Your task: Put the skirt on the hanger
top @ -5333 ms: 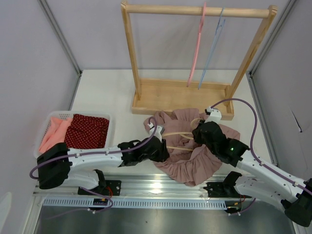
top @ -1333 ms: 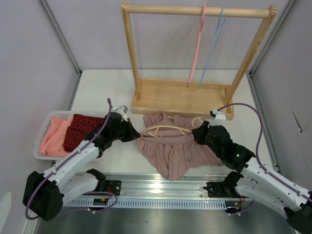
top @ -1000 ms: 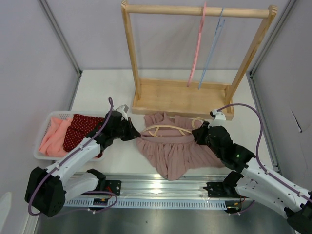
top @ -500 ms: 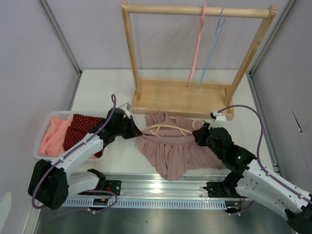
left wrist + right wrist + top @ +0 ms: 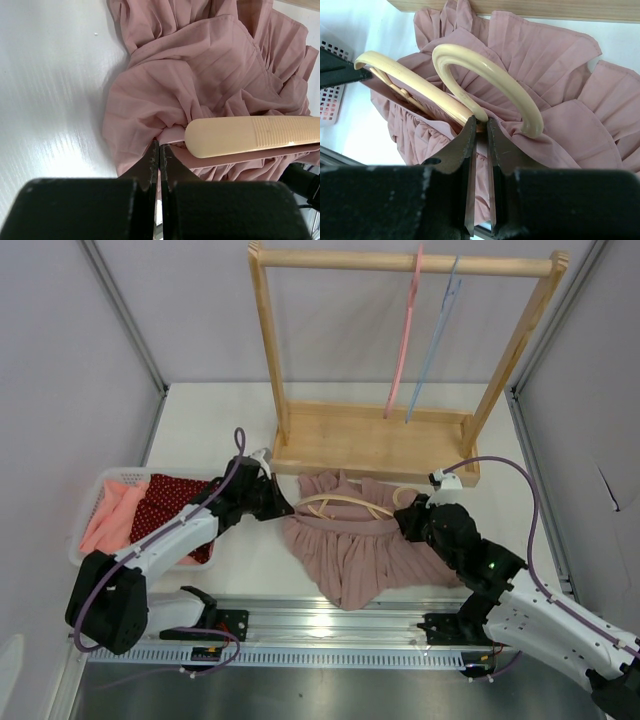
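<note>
The left fingers point(image 5: 146, 172) are pressed together with only a thin slit between them. They pinch a fold at the edge of the dusty-pink pleated skirt point(image 5: 200, 65), just beside the ribbed end of the pale cream wooden hanger point(image 5: 250, 136). The right fingers point(image 5: 469, 142) are closed to a narrow gap on the base of the hanger's curved hook, with the skirt's fabric bunched around it. Whether they also catch cloth cannot be told.

The skirt lies spread on the white tabletop point(image 5: 215, 430) between the two arms. Its waist end is stretched between the left and right fingers, and hem cloth lies against the light wooden clothes rack's base board. The hanger rests across that waist end, its hook near the right fingers. A pink hanger point(image 5: 405, 335) and a blue hanger point(image 5: 432, 335) hang side by side from the rack's top rail. To the left, well apart from the skirt, a white plastic basket point(image 5: 130, 472) holds a red dotted cloth point(image 5: 160, 512) and a salmon cloth point(image 5: 108, 515).
</note>
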Controlling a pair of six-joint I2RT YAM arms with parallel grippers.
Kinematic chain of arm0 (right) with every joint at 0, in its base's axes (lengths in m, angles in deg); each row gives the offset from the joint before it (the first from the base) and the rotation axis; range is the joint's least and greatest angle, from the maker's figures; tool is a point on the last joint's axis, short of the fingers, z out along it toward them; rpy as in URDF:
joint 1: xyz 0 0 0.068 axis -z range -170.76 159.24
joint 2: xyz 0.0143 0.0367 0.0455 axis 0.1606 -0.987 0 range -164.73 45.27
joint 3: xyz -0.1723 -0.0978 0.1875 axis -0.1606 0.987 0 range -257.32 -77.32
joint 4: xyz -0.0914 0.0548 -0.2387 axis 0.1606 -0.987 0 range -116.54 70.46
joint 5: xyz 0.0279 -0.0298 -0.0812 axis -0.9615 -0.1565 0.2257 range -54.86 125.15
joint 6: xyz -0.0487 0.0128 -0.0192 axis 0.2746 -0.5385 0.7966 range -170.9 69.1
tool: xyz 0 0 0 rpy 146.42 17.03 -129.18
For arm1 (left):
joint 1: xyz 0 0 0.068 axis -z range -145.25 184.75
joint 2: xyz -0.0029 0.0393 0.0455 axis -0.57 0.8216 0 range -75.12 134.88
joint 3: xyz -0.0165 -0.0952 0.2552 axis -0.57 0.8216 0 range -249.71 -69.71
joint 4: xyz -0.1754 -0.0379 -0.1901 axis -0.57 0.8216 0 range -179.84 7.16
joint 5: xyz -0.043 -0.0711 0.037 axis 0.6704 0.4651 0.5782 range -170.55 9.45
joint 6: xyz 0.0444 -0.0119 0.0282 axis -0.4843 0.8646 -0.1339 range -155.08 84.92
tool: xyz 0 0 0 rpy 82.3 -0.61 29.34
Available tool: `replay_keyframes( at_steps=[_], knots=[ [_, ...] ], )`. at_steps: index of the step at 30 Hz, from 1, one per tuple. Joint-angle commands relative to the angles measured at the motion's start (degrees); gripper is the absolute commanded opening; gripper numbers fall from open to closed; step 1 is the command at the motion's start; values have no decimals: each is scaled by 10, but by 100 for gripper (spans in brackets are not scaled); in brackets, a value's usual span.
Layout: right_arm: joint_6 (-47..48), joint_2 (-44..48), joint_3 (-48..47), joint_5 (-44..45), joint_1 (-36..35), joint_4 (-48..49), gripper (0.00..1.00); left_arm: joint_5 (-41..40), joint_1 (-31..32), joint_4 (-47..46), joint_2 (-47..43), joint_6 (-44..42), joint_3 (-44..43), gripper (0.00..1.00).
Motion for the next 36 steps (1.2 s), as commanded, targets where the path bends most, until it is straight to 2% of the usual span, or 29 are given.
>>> replay_keyframes(
  at_steps=[1, 20, 31, 36],
  knots=[
    [30, 13, 5, 37, -1, -15, 0, -35, -21, 2, 12, -19, -29, 0],
    [42, 25, 10, 26, -19, -15, 0, -34, -21, 18, 80, -30, -98, 0],
    [71, 10, 14, -38, -34, 17, 0, -22, -21, -4, 87, -26, -69, 0],
    [84, 9, 7, -39, -53, 26, 0, -27, -21, -4, 100, -29, -65, 0]
  ],
)
